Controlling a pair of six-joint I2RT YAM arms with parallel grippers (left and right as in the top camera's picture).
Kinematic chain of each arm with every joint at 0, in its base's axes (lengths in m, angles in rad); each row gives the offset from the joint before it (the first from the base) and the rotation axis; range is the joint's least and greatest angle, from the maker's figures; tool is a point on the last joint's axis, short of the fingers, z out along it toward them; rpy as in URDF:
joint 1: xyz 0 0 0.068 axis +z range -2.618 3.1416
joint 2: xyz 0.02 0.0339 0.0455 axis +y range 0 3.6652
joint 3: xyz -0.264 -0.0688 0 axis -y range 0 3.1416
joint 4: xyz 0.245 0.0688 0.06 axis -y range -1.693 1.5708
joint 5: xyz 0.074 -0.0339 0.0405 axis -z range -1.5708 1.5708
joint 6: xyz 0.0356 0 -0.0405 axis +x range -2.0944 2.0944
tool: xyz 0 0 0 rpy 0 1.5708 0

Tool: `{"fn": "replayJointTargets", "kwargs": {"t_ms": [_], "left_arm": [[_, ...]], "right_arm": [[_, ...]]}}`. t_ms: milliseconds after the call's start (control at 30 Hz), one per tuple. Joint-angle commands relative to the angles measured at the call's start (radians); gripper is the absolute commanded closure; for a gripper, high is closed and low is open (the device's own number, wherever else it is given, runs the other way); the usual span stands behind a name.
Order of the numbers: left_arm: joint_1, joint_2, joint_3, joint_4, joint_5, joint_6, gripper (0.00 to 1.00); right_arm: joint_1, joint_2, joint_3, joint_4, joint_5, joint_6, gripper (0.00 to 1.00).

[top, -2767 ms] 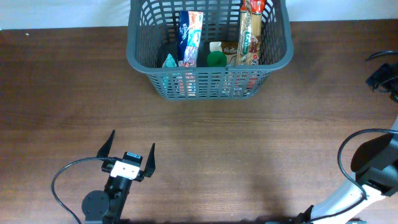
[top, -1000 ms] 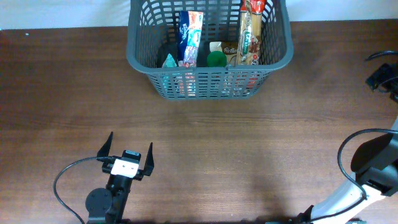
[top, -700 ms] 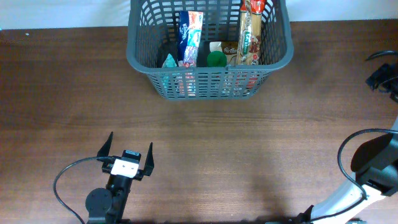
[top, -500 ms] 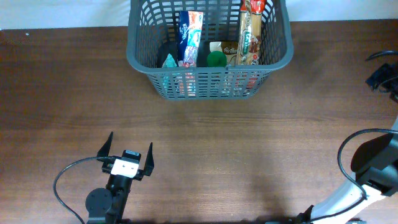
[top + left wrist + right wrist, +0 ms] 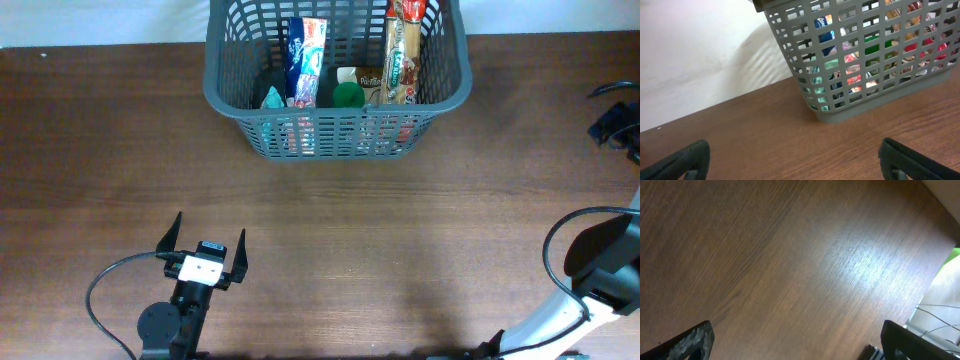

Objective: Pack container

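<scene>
A grey basket sits at the far edge of the counter, holding a blue packet, a green cap and a long tan packet. The left tool, fingers spread and empty, faces it from the near edge, well apart, with only counter between them. Its wrist camera looks through the lattice at coloured packs. The right tool, likewise spread and empty, shows in its own camera, over wood. Overhead, its arm and part of the tool appear at the right edge.

Wooden table — dark brown, white wall
</scene>
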Motion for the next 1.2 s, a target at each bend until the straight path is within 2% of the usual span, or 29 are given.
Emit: {"fn": "replayJointTargets", "kwargs": {"t_ms": [0,333,600,767,967,1167], "left_arm": [[0.005,-0.004,-0.008,-0.001,-0.011,-0.013,0.01],[0.005,-0.004,-0.008,-0.001,-0.011,-0.013,0.01],[0.005,-0.004,-0.008,-0.001,-0.011,-0.013,0.01],[0.005,-0.004,-0.008,-0.001,-0.011,-0.013,0.01],[0.005,-0.004,-0.008,-0.001,-0.011,-0.013,0.01],[0.005,-0.004,-0.008,-0.001,-0.011,-0.013,0.01]], "right_arm": [[-0.005,-0.001,-0.007,0.042,0.014,0.008,0.01],[0.036,-0.12,-0.007,0.416,0.009,0.008,0.01],[0.125,-0.248,-0.029,0.616,0.01,0.0,0.01],[0.195,-0.376,-0.181,0.823,0.01,0.0,0.01],[0.285,-0.559,-0.463,1.125,0.009,-0.097,0.01],[0.33,-0.739,-0.708,1.32,0.002,-0.124,0.01]]}}
